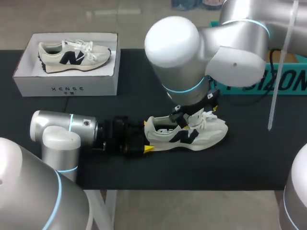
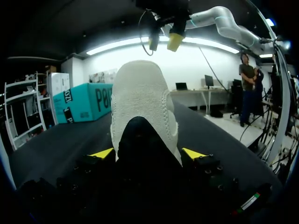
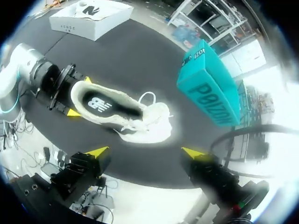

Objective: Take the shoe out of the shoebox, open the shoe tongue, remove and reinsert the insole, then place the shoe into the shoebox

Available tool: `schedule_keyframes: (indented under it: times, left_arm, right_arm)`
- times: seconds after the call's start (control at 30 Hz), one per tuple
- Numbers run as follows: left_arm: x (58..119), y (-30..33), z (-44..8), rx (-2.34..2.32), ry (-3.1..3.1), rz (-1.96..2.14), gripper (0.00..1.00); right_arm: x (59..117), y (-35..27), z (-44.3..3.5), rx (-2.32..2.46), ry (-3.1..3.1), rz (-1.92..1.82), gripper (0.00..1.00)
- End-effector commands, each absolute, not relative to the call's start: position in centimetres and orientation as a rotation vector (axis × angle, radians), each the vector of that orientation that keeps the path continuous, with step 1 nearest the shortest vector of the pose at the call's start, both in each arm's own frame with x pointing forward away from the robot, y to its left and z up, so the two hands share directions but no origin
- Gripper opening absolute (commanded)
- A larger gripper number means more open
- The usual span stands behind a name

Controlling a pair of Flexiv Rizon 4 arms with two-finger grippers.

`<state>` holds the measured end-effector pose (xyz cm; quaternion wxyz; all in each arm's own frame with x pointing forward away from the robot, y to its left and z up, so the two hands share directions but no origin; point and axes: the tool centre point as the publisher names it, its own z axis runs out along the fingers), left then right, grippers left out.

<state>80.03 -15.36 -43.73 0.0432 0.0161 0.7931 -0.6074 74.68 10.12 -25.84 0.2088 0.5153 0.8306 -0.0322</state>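
Observation:
A white sneaker (image 1: 187, 136) with a dark logo stands on its sole on the black table, toe pointing right. My left gripper (image 1: 146, 140) is shut on its heel; in the left wrist view the heel (image 2: 142, 98) fills the gap between the yellow tips of that gripper (image 2: 147, 154). The dark insole (image 3: 105, 106) shows inside the shoe (image 3: 140, 123). Above the tongue and laces hangs my right gripper (image 1: 192, 114), whose open fingers (image 3: 145, 152) hold nothing. The white shoebox (image 1: 67, 88) stands at the far left with a second sneaker (image 1: 74, 55) in it.
A teal box (image 1: 268, 81) lies at the back right of the table. My right arm's big elbow joint (image 1: 175, 48) looms over the table's middle and hides part of it. Bare black tabletop (image 1: 129, 96) separates the shoebox from the held shoe.

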Motion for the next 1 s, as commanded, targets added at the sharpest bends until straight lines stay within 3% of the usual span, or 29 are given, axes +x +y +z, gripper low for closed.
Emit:
schedule_keyframes:
  times: [0.03, 0.57, 1.0]
  left_arm:
    - [80.0, -15.4, -44.0, 0.048, 2.424, -1.856, 0.00]
    - [80.0, -15.4, -44.0, 0.048, 2.424, -1.856, 0.00]
    - [80.0, -15.4, -44.0, 0.048, 2.424, -1.856, 0.00]
  right_arm:
    - [73.6, 9.5, -25.8, 0.360, 2.469, 0.249, 1.00]
    - [73.6, 9.5, -25.8, 0.360, 2.469, 0.249, 1.00]
    - [77.2, 12.3, -25.3, 0.171, 2.631, 0.205, 1.00]
